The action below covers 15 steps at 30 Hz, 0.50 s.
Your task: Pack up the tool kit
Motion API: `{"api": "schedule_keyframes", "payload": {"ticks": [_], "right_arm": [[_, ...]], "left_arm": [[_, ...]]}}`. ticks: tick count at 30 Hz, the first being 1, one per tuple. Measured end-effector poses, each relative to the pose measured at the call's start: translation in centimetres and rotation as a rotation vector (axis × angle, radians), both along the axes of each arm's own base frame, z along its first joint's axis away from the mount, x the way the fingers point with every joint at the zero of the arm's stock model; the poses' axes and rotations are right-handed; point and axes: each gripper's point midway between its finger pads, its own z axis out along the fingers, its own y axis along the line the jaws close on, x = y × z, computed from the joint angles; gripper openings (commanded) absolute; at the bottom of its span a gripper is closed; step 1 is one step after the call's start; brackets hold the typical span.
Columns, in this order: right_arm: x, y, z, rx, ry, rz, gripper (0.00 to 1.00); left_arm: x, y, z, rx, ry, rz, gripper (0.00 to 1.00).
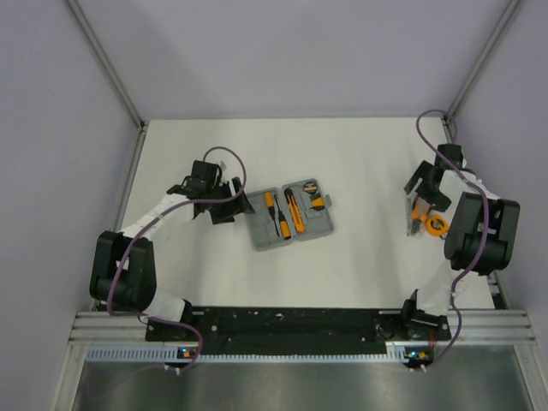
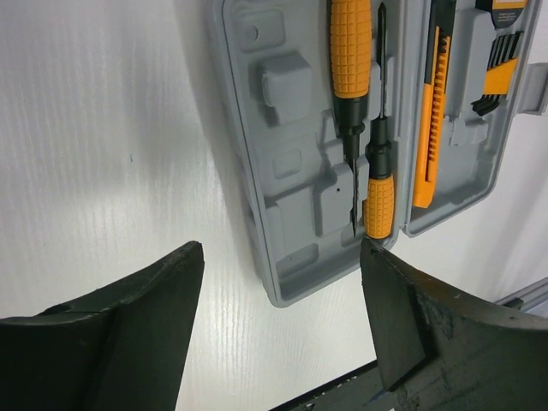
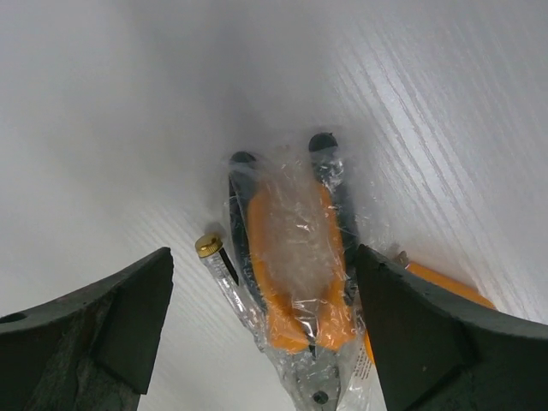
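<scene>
Case (image 1: 291,214) lay open and flat near the middle of the white table (image 1: 360,163), both halves facing up. My left gripper (image 2: 281,257) hung just left of it, jaws spread wide and holding nothing, the near corner of the case showing between my fingertips. Seen from my left wrist: a large orange-handled screwdriver (image 2: 351,47) and a smaller screwdriver (image 2: 379,201) sat side by side in one half, several moulded slots beside them unfilled; an orange utility knife (image 2: 431,128) and a set of hex keys (image 2: 497,77) sat in the other half. My right gripper (image 3: 264,257) was well apart from the case, over the table's right edge, jaws also wide and gripping nothing. Between its fingers lay the pliers (image 3: 295,274), orange-handled, wrapped in clear plastic, flat on the table. A small brass-capped piece (image 3: 208,245) lay just beside them. The round tape measure (image 1: 437,224) rested next to the pliers, outside the case.
</scene>
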Motion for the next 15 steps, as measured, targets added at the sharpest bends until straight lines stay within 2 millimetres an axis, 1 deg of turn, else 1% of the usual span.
{"api": "schedule_keyframes", "payload": {"ticks": [3,7,8,9,10,12,13,15], "right_arm": [[-0.3,-0.2,-0.5,-0.004,0.022,-0.004,0.71],[-0.8,-0.5,-0.7,-0.021,0.041,-0.015,0.57],[-0.8,-0.6,-0.8,-0.027,0.044,-0.016,0.56],[-0.9,-0.7,-0.9,-0.033,0.049,-0.016,0.57],[-1.0,-0.7,-1.0,-0.035,0.052,-0.016,0.59],[-1.0,-0.8,-1.1,-0.038,0.054,-0.012,0.72],[-1.0,-0.8,-1.1,-0.039,0.054,-0.012,0.77],[-1.5,-0.8,-1.6,-0.041,0.061,-0.022,0.8]], "left_arm": [[0.1,-0.2,0.2,-0.028,0.004,-0.003,0.77],[0.2,-0.3,0.4,-0.048,0.002,-0.007,0.77],[0.2,-0.3,0.4,-0.05,0.001,-0.008,0.77],[0.2,-0.3,0.4,-0.052,0.001,-0.008,0.76],[0.2,-0.4,0.4,-0.055,0.002,-0.01,0.76],[0.1,-0.4,0.4,-0.058,0.003,-0.012,0.77],[0.1,-0.4,0.4,-0.058,0.003,-0.012,0.77],[0.1,-0.4,0.4,-0.058,0.003,-0.012,0.76]]}}
